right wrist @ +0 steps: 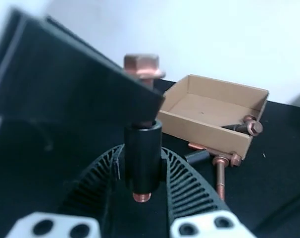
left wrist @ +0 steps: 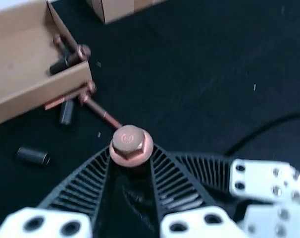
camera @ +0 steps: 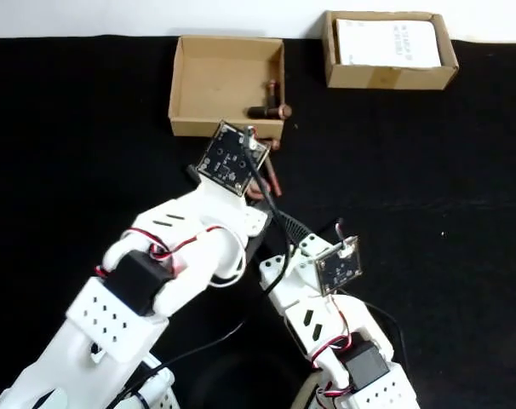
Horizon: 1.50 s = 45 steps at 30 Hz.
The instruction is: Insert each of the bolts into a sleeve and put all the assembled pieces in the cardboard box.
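Black table, white wall behind the far edge. Both arms come in from the near edge and meet mid-table, just short of the cardboard box. A wide black stretch runs from the arms to the right edge, and another on the left toward the far-left corner.

Left claw: fingers pressed tight on a hex-head copper bolt, with the head sticking out past the tips.

Right claw: clamped on a black sleeve, gripped around its middle. The bolt runs through this sleeve, head beyond one end and tip just showing out of the other. One finger of the left claw crosses just beside the sleeve's head end.

Past the claws, a couple of loose bolts lie on the table against the box's near wall by its near-right corner. Two loose sleeves are there too, one just beside those bolts and one farther along the near wall, apart from it.

Cardboard box: open top, close to the far edge, left of middle. Assembled pieces lie in its near-right corner.

Second box: at the far edge, toward the far-right corner, with a white sheet inside.
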Tool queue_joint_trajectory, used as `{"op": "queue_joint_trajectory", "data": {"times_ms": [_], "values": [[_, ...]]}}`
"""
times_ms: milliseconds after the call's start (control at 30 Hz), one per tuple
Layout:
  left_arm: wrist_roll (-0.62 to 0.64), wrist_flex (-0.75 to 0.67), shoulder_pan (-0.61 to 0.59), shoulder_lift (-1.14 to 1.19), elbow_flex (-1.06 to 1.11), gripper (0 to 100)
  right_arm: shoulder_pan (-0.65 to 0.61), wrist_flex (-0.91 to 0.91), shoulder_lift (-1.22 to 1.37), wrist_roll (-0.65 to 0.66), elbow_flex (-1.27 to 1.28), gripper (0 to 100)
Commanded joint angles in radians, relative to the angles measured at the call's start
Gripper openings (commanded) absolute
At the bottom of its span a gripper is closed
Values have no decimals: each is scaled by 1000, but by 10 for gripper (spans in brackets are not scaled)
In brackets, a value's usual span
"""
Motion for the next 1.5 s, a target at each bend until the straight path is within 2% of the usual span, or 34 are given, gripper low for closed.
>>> {"op": "queue_joint_trajectory", "data": {"times_ms": [0,267,400,533,600,733,833,967,1133,1200,1267,1367,1467], "values": [[-28,89,-12,2,-70,88,39,-5,-15,3,125,7],[-28,273,-12,13,-139,196,38,-7,-15,3,125,7],[-29,387,-18,85,-312,200,38,-10,-15,-18,125,7],[-31,511,-24,154,-613,186,74,-38,-5,-296,97,7],[-32,522,-84,202,-680,143,111,-42,-4,-324,54,7],[-35,522,-283,272,-691,5,185,-41,-1,-322,-21,7],[-37,522,-406,278,-662,8,205,-51,71,-270,-71,7],[-44,522,-424,189,-593,8,209,-205,303,-262,-183,7],[-117,408,-255,15,-433,8,176,-331,685,-264,-409,7],[-115,387,-243,-27,-369,8,186,-394,851,-261,-532,7],[-117,384,-303,-42,-320,8,206,-423,1024,-259,-676,7],[-117,384,-455,-44,-275,9,211,-429,1294,-258,-906,7],[-118,379,-610,-39,-242,10,206,-437,1554,-189,-1139,7]]}}
